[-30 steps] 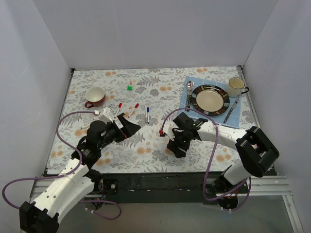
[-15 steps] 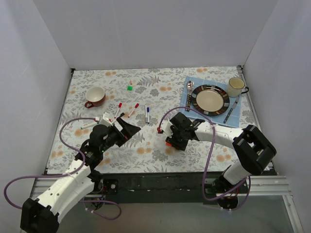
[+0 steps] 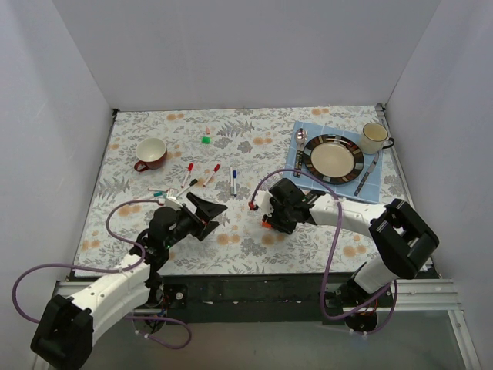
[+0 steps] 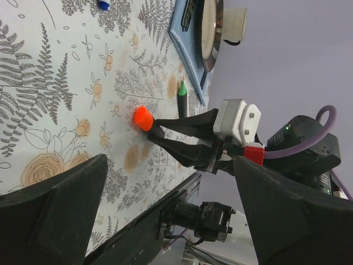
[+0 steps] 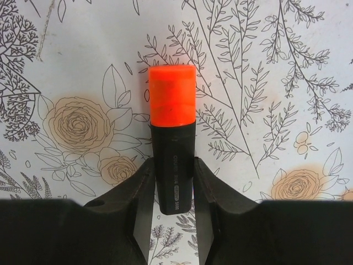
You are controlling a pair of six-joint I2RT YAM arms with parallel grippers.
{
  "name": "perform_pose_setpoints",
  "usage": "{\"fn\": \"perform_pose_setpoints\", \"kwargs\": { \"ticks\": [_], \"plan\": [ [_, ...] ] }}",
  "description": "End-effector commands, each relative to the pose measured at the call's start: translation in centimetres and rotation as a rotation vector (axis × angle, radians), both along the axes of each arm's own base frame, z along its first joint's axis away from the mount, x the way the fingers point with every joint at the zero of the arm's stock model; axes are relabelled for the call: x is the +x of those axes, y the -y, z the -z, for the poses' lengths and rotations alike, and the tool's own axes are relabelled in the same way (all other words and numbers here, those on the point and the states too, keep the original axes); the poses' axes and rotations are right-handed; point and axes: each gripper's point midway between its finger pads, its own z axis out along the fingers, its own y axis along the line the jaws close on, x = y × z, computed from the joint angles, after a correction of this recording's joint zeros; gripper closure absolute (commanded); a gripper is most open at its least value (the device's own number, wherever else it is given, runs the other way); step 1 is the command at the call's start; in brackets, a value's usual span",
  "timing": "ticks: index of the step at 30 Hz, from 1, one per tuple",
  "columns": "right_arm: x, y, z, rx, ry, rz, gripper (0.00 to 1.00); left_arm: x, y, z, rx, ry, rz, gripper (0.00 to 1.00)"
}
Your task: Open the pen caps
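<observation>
As the right gripper (image 5: 174, 168) clamps a pen (image 5: 174, 144), hiding its tail, the left gripper (image 3: 206, 210) gapes.

The left arm (image 3: 115, 289) and right arm (image 3: 350, 212) share one build: white moulded link shells between black joint housings, each trailed by a looping purple cable (image 3: 331, 254). The right gripper (image 4: 156, 131) has slim, tapering matte-black fingers, backed by a white block (image 4: 237, 118), a small red tab (image 4: 253, 153) and a green light (image 4: 286, 128). The left gripper (image 3: 209, 216) has broad black fingers.
</observation>
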Motion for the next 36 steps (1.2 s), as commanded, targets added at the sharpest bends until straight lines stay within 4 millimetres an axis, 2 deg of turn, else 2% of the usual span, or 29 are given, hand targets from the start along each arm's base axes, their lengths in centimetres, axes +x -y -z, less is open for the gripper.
{"fn": "perform_pose_setpoints", "kwargs": {
  "ticks": [1,2,7,15,17,19,20,23,27,30,36],
  "plan": [
    [-1.7,-0.1,0.6,0.019,-0.059,-0.054,0.83,0.0,0.8,-0.9,-0.145,-0.028,-0.031,0.04],
    [-1.9,-0.7,0.2,0.050,-0.065,-0.069,0.86,0.0,0.9,-0.2,-0.145,-0.050,-0.035,0.06],
    [-2.7,-2.7,-2.1,0.174,-0.092,-0.123,0.99,0.2,1.9,-0.1,-0.166,-0.054,-0.026,0.11],
    [-3.3,-5.0,-5.0,0.315,-0.140,-0.162,0.99,0.8,4.3,0.3,-0.146,-0.055,0.004,0.18],
    [-3.5,-5.3,-5.5,0.351,-0.170,-0.162,0.99,0.9,5.5,0.4,-0.140,-0.061,0.028,0.20],
    [-3.5,-5.5,-5.9,0.372,-0.189,-0.158,0.99,1.1,6.8,0.0,-0.140,-0.054,0.043,0.22],
    [-3.6,-5.7,-6.2,0.391,-0.206,-0.165,0.99,1.2,7.2,0.8,-0.124,-0.073,0.044,0.27],
    [-3.6,-5.6,-6.4,0.419,-0.241,-0.144,0.99,1.5,8.7,0.9,-0.112,-0.068,0.059,0.31],
    [-3.3,-5.2,-6.9,0.475,-0.311,-0.100,0.99,1.5,10.5,0.7,-0.091,-0.046,0.077,0.31],
    [-3.0,-5.0,-7.3,0.518,-0.367,-0.069,0.99,2.1,11.1,0.7,-0.066,-0.011,0.045,0.33],
    [-2.8,-4.7,-7.7,0.572,-0.427,-0.036,0.99,2.7,12.2,0.8,-0.043,0.017,0.008,0.44]
  ]
}}
